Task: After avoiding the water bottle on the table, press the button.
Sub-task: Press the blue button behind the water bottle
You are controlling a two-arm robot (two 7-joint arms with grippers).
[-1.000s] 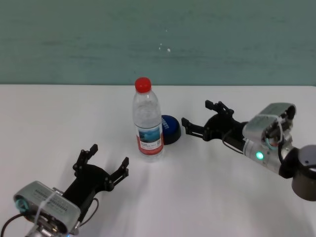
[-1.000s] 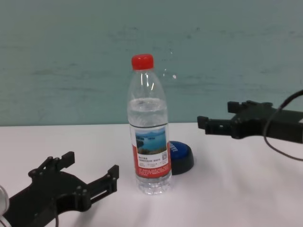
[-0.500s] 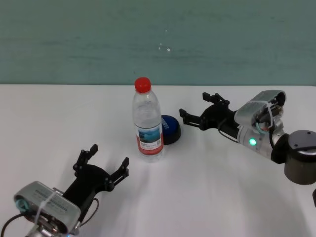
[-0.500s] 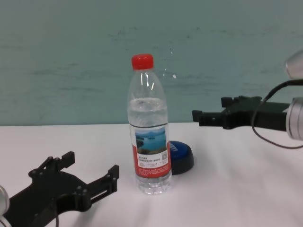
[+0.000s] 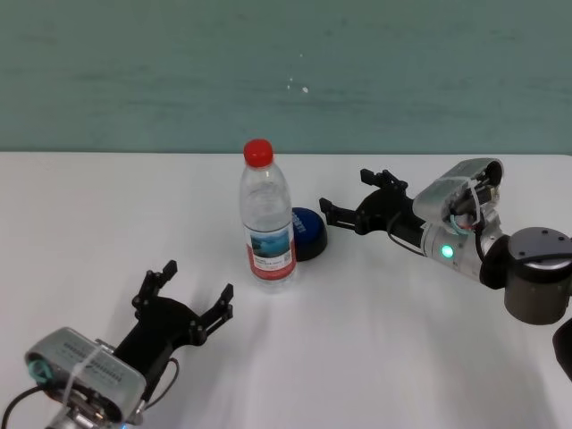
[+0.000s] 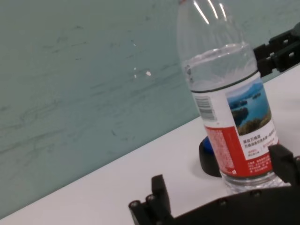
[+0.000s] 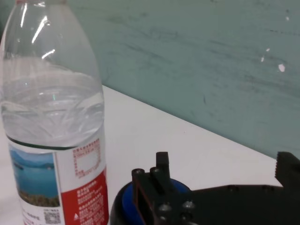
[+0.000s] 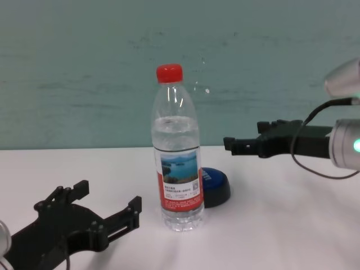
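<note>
Since a second ago our right gripper [image 5: 351,206] has slid left, closer to the low blue dome button with a black base [image 5: 309,232]. Its fingers are spread wide, raised above the plain white table [image 5: 402,331], right of the button. The tall clear plastic water bottle with a red cap [image 5: 266,219] stands just left of the button, partly covering it. Overshooting leftward could topple the bottle. Our left gripper [image 5: 189,300], also spread wide, rests near and left.
</note>
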